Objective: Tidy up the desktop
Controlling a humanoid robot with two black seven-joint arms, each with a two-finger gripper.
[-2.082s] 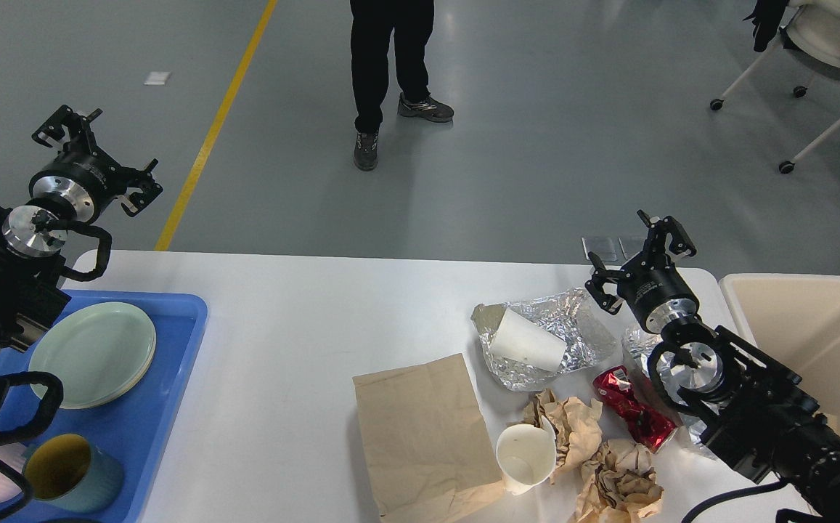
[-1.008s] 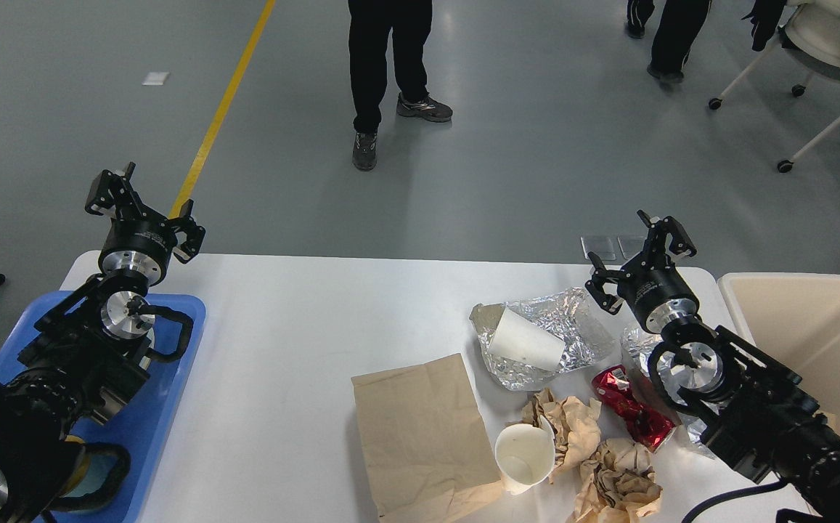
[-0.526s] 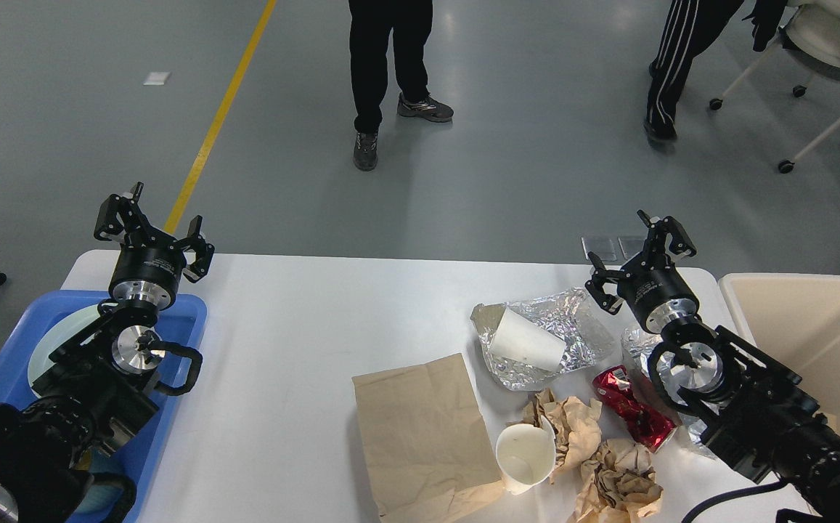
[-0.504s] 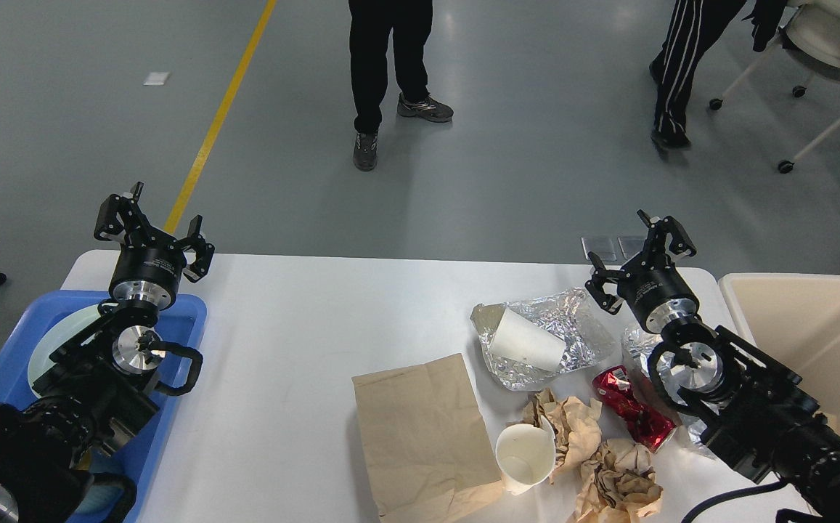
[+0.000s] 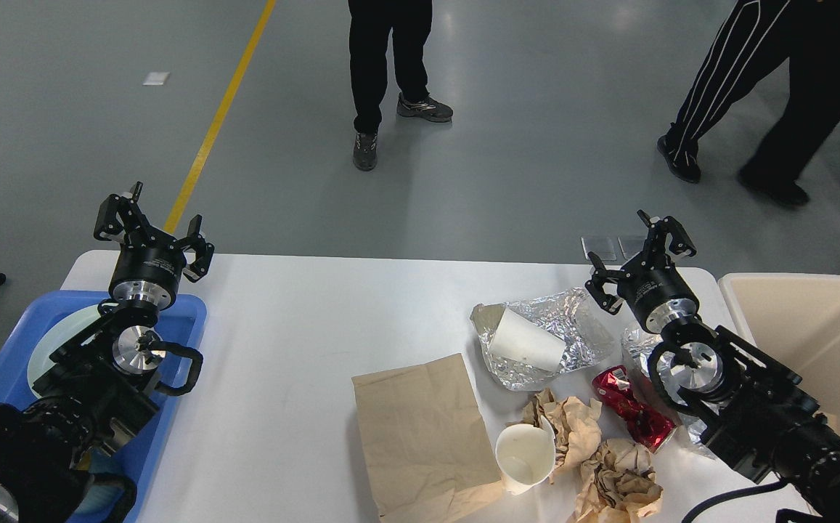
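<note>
left gripper [image 5: 152,231]: fingers spread, empty, over far-left corner of desktop [image 5: 296,327], position unchanged from half a second ago | right gripper [image 5: 637,250]: fingers spread, empty, over desktop's far-right edge, static | second passer-by [image 5: 768,94] now nearer, beyond desktop's right end

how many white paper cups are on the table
2. One paper cup lies on its side on the crumpled foil. The other cup stands upright by the brown paper bag. More could be hidden behind the right arm.
</note>
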